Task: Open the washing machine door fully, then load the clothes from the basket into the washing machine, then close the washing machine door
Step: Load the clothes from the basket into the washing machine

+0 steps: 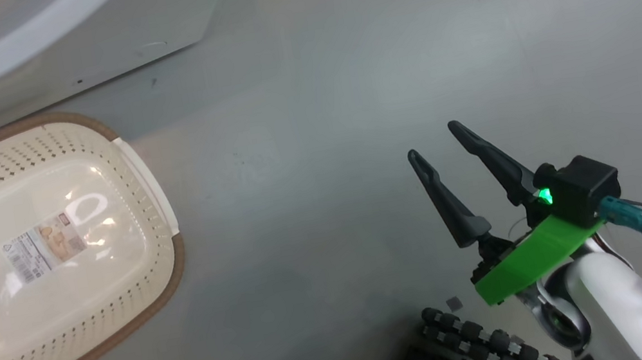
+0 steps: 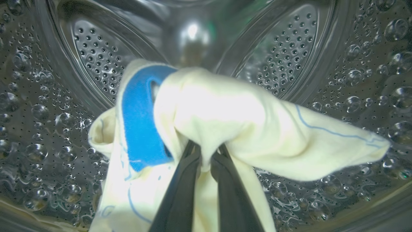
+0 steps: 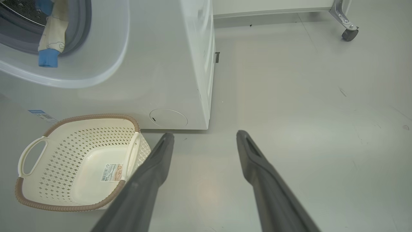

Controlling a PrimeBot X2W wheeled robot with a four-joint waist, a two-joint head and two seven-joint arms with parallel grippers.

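I judged the loading nearly done: the basket (image 1: 150, 280) sat bare on the floor (image 1: 342, 72) beside the washing machine (image 3: 167, 64), and my left gripper (image 2: 207, 154) was inside the steel drum (image 2: 96, 51), its fingers pinched shut on the pale yellow clothes (image 2: 225, 109). In the right wrist view a blue-tipped end of the fabric hung out over the grey rubber ring (image 3: 80, 29), so it needed pushing in and releasing before the door could be closed. My right gripper (image 1: 433, 140) hovered over the floor, fingers spread wide and holding nothing.

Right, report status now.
Left end effector shut on clothes, inside drum. Right end effector open, over floor. No clothes in basket. Blue cuff hangs over grey ring.
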